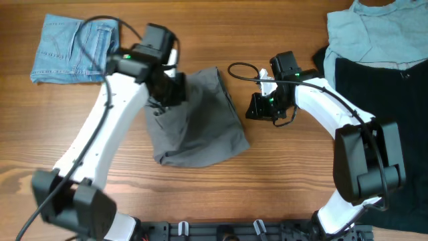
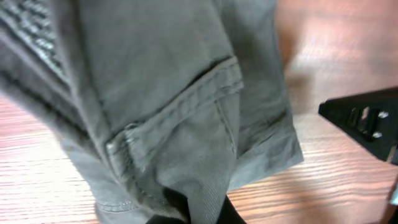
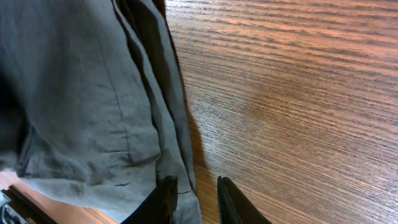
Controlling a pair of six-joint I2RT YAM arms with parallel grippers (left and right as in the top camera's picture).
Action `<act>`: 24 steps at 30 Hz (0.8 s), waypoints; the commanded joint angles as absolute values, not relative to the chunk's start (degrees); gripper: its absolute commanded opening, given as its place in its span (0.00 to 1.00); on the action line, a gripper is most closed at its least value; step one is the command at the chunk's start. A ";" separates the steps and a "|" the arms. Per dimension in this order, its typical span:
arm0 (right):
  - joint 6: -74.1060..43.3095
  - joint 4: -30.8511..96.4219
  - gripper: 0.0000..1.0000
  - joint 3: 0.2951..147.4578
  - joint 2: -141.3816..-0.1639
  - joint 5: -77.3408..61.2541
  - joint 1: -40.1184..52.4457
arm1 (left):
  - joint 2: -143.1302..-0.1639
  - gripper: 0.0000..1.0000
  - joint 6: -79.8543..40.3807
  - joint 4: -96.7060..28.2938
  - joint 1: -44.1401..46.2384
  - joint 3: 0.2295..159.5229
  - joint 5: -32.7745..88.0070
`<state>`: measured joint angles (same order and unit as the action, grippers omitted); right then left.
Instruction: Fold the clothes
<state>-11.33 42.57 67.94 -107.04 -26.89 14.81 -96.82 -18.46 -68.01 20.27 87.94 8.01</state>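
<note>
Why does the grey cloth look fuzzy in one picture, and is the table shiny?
Left wrist view: the shorts sit too close to the lens, so their top-left part blurs. Right wrist view: the table grain is sharp, with no pale glare patch. Overhead view: even light, soft shadows.

Near centre of bench [image 1: 281,181] bare, free passage. Grey shorts [image 1: 200,127] block middle. Folded denim [image 1: 70,50] far left, garment pile [image 1: 381,47] far right. Right tool [image 3: 193,198] just beside shorts' edge.

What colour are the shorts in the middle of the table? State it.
The shorts are plain grey-khaki; the left wrist view shows them best.
</note>
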 commanded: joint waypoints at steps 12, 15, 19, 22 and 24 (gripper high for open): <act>-12.03 42.72 0.26 67.81 -108.22 -26.11 14.68 | -105.84 0.40 -25.65 -63.66 29.45 88.84 9.56; -12.01 42.72 0.27 67.81 -108.22 -25.78 14.61 | -107.02 1.00 -26.70 -62.08 30.00 88.84 9.58; -11.99 43.20 0.28 67.81 -108.22 -25.28 14.61 | -106.74 1.00 -27.29 -60.77 29.47 89.10 9.58; -11.75 43.77 0.35 67.81 -108.22 -24.80 14.61 | -105.32 1.00 -27.24 -63.94 27.27 90.35 9.54; -11.75 43.77 0.39 67.81 -108.20 -23.86 14.61 | -103.94 1.00 -26.94 -66.74 25.15 91.22 9.47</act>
<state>-11.70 43.62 67.94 -107.04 -26.06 14.81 -106.72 -26.30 -63.51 28.88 88.49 9.13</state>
